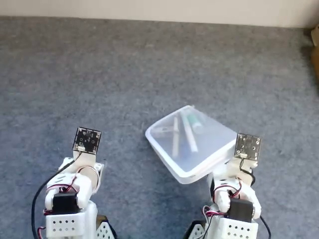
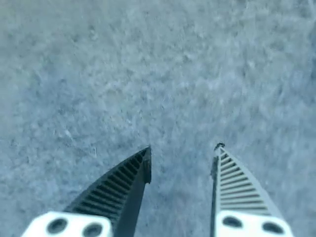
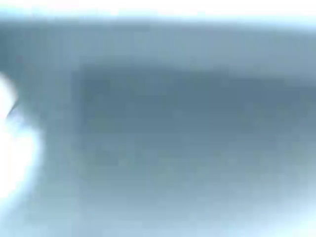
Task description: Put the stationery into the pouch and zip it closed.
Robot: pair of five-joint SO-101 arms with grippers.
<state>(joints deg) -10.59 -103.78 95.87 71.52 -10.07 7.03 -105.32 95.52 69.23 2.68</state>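
A translucent white pouch [image 1: 192,144] lies on the grey carpet right of centre. Through its wall I see two long white pens [image 1: 175,135] and a shorter item with a green end [image 1: 196,122]. The right arm [image 1: 247,146] stands at the pouch's near right corner, its wrist over the pouch's edge and its gripper hidden beneath. The right wrist view is a pale blur at very close range. The left arm [image 1: 87,141] is to the left of the pouch, well apart from it. My left gripper [image 2: 182,149] is open over bare carpet with nothing between its fingers.
Grey carpet [image 1: 124,74] covers the whole work surface. A pale wall strip [image 1: 149,9] runs along the far edge. A brown object [image 1: 315,50] shows at the right border.
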